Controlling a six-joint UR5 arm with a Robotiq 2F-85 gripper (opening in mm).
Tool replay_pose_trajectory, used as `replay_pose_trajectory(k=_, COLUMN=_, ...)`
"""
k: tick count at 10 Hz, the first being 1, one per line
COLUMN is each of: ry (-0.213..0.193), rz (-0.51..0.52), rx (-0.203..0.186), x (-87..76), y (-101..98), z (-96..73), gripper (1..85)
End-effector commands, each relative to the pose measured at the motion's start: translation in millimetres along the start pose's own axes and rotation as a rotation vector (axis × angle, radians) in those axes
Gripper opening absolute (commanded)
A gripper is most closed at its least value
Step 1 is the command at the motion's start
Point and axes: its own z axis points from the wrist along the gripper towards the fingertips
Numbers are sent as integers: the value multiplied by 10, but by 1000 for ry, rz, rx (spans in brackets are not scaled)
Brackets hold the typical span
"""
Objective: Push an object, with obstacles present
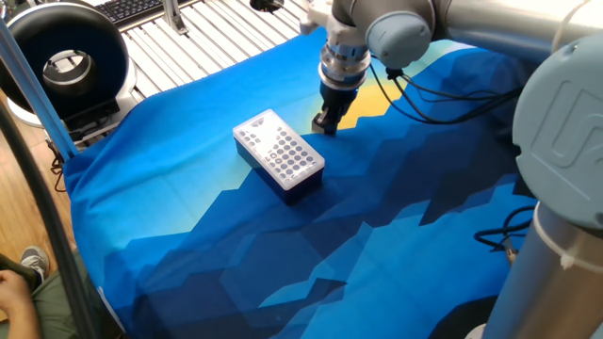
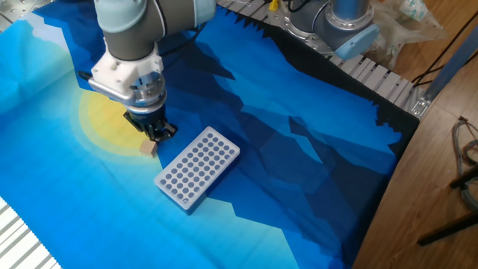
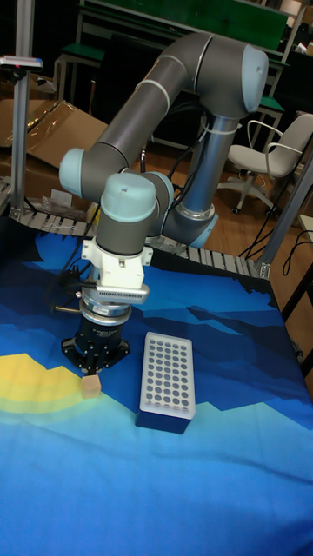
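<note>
The object, a tiny tan cube [image 2: 149, 148], lies on the blue cloth at the edge of the yellow patch, also seen as the cube [image 3: 90, 387] in the tall fixed view. My gripper [image 2: 157, 132] stands upright with its tip right against the cube, fingers together and holding nothing. From the one fixed view the gripper [image 1: 326, 122] hides the cube. The obstacle, a white perforated box [image 2: 198, 166] with dark sides, lies just beside the cube, a short gap away. That box [image 1: 279, 153] and box [image 3: 167, 374] show fully in the remaining views.
A black ring-shaped device [image 1: 66, 61] sits beyond the cloth's far left corner on metal slats [image 1: 207, 28]. Cables [image 1: 433, 94] trail from the arm over the cloth. The arm's base [image 2: 336, 22] stands past the cloth's edge.
</note>
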Motion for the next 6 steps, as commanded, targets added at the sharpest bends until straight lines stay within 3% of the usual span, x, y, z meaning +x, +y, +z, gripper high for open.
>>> replay_pose_trajectory(k=1, ry=7, rz=6, rx=8, x=-159, y=15, z=-99, gripper=10)
replay_pose_trajectory(k=3, ry=10, rz=-2, rx=14, x=-134, y=-65, z=-103, gripper=10)
replay_pose_trajectory(k=6, ry=-4, rz=100, rx=-33, x=-115, y=24, z=-89, gripper=10)
